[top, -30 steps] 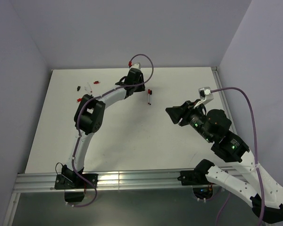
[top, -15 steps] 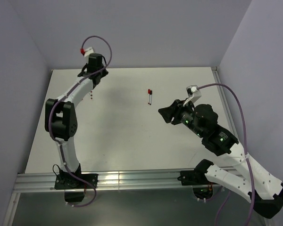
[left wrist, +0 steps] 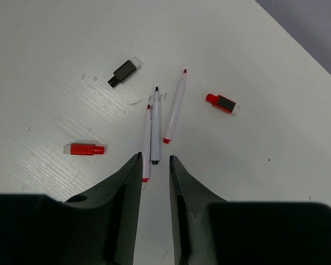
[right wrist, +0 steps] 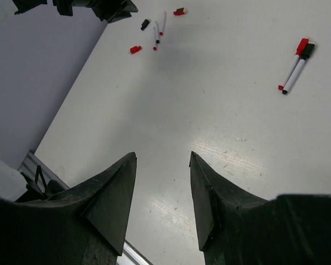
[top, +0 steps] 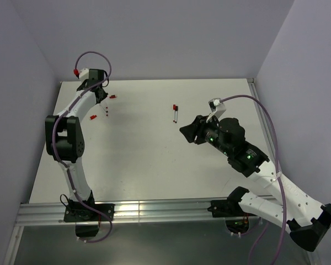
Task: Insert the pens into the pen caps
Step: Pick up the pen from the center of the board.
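Note:
Three uncapped pens lie close together in the left wrist view: a red-tipped pen (left wrist: 147, 142), a black-tipped pen (left wrist: 155, 124) and another red-tipped pen (left wrist: 175, 107). Around them lie a black cap (left wrist: 124, 72), a red cap (left wrist: 84, 149) and a second red cap (left wrist: 221, 103). My left gripper (left wrist: 154, 161) hovers over the near ends of the pens, open by a narrow gap with nothing between its jaws. It sits at the table's far left (top: 99, 94). My right gripper (right wrist: 163, 154) is open and empty above the table's middle (top: 183, 131).
Two capped pens (right wrist: 295, 66), one red-capped and one black-capped, lie side by side at the back centre (top: 175, 113). The white table (top: 154, 160) is walled at the back and sides, and the left wall is close to the left arm. An aluminium rail (top: 154, 210) runs along the near edge.
The left arm swung from the back centre to the far-left corner over the loose pens, and its jaws narrowed. The right arm reached a little further left toward the table's middle.

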`<act>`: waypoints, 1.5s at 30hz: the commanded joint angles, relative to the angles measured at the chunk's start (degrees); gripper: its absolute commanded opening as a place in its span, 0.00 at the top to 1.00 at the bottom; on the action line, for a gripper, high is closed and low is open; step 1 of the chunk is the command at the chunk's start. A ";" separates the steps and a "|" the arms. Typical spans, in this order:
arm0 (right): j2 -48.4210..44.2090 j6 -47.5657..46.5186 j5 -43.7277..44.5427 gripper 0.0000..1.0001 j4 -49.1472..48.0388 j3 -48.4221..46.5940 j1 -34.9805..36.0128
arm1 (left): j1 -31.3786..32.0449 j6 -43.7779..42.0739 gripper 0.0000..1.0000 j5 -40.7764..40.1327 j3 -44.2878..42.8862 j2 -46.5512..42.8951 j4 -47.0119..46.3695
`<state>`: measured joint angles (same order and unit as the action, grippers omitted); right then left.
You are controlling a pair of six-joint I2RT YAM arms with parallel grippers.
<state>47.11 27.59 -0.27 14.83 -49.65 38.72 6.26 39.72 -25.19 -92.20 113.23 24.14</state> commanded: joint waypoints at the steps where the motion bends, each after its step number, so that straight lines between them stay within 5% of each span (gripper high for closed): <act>1: -0.09 -0.61 -1.31 0.49 -3.84 0.43 -0.40 | -0.90 1.58 0.70 -1.36 -3.33 2.34 2.49; 45: -0.44 -4.13 -3.68 0.49 -1.03 1.22 -3.74 | -1.95 -7.47 0.67 3.48 -26.62 24.49 3.72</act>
<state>46.50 24.51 -3.49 14.68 -49.04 35.51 4.67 33.61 -22.33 -115.28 137.21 27.88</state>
